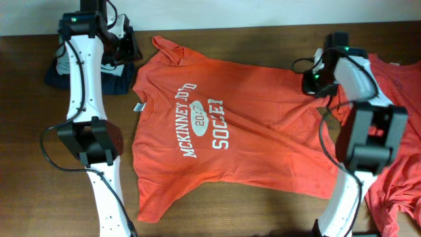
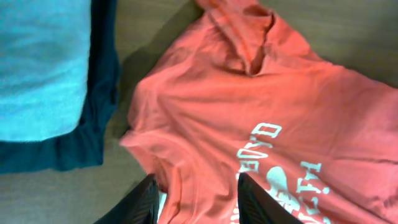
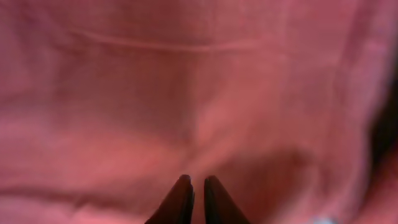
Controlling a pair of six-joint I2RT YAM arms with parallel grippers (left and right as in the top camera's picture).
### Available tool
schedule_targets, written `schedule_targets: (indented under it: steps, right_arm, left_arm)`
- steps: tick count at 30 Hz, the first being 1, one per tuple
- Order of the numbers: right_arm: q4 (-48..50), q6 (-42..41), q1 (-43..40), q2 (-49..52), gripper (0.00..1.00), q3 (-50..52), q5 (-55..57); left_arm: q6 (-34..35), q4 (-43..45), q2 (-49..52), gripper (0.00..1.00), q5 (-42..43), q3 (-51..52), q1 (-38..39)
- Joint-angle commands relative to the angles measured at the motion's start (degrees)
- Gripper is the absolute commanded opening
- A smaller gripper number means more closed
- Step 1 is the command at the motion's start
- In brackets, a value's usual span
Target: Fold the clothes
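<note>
Flattening before the first fold: the orange-red T-shirt (image 1: 230, 125) lies lettering-up mid-bench (image 1: 217, 220). My left gripper (image 2: 199, 205) hangs spread near the collar. My right gripper (image 3: 193, 196), nearly pressed together, seems to pinch the hem, though the view is blurred. Next I need a matching grip at the collar.

T-shirt (image 1: 276, 138): orange-red, white letters (image 1: 218, 124) on chest. Second shirt (image 1: 401, 184): same orange-red. Cloth pile (image 2: 37, 68): light blue on dark blue. Table (image 1: 26, 131): brown wood.

grippers: 2, left gripper (image 2: 198, 199) and right gripper (image 3: 198, 193)
orange shirts: 2 seen, flat shirt (image 1: 263, 131) under both grippers, bunched shirt (image 1: 401, 178) right of right gripper
dark garment (image 1: 118, 84): 1, left of left gripper
light blue cloth (image 2: 37, 68): 1, on dark garment
table (image 1: 250, 220): 1
</note>
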State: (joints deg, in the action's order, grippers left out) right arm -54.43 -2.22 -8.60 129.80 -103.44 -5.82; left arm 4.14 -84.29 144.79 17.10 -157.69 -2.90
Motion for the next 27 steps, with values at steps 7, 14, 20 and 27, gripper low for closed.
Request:
schedule_targets:
  steps: [7,14,20,27]
  right_arm:
    - [8.3,1.8,-0.1,5.6,0.04,-2.4,0.1]
    - [14.5,1.7,0.0,9.6,0.04,-2.4,0.0]
    - [22.4,1.4,0.4,13.1,0.04,-2.4,0.1]
    - [37.8,1.0,1.5,14.2,0.04,-3.1,0.3]
  left_arm:
    - [0.1,-0.9,-0.8,0.41,-5.3,0.1,2.3]
    - [0.1,-1.5,-0.8,0.41,-6.4,0.2,2.8]
    - [0.1,-1.5,-0.8,0.41,-6.7,0.2,2.8]
    - [0.1,-1.5,-0.8,0.41,-8.2,0.2,2.8]
